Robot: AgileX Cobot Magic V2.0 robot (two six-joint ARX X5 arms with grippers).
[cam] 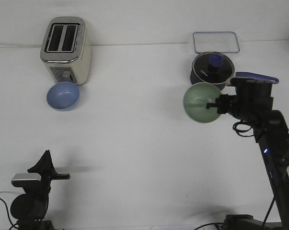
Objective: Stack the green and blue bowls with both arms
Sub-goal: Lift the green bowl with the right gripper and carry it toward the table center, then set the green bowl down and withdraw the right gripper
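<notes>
The pale green bowl (200, 102) is lifted off the table at the right, tipped so that its opening faces the camera. My right gripper (213, 105) is shut on its right rim and holds it just in front of the saucepan. The pale blue bowl (63, 95) sits upright on the table at the far left, right in front of the toaster. My left gripper (42, 164) is low at the near left, far from both bowls and holding nothing. Its fingers show only as a dark pointed shape, and they are closed.
A silver toaster (66, 50) stands at the back left, touching or nearly touching the blue bowl. A dark navy saucepan (211, 70) with a lid and a purple handle (257, 76) stands behind the green bowl. A clear rectangular container (215, 42) lies at the back right.
</notes>
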